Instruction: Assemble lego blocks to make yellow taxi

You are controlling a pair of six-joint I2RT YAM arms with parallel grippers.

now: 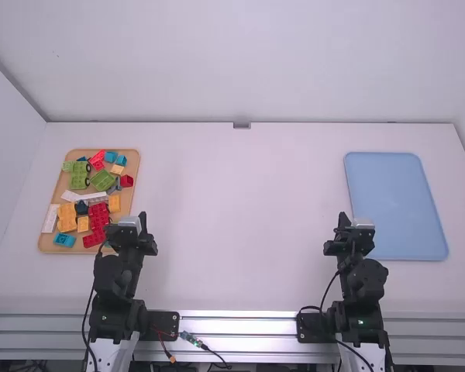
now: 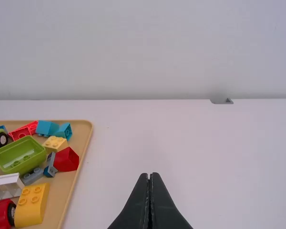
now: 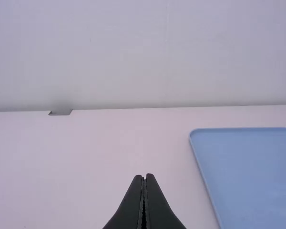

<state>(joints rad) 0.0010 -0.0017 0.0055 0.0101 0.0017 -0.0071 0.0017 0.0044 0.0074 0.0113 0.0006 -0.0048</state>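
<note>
White walls stand behind a smooth white table. Over its near part, the left gripper and the right gripper each have their two black fingers pressed together, gripping nothing. Near the left one lies a tan rectangular tray with rounded corners, crowded with yellow, red, green, blue and white plastic toy blocks. Near the right one lies a pale blue rectangular tray.

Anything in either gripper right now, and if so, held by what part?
Nothing is held: the left gripper and right gripper are both shut with nothing between their fingertips.
</note>
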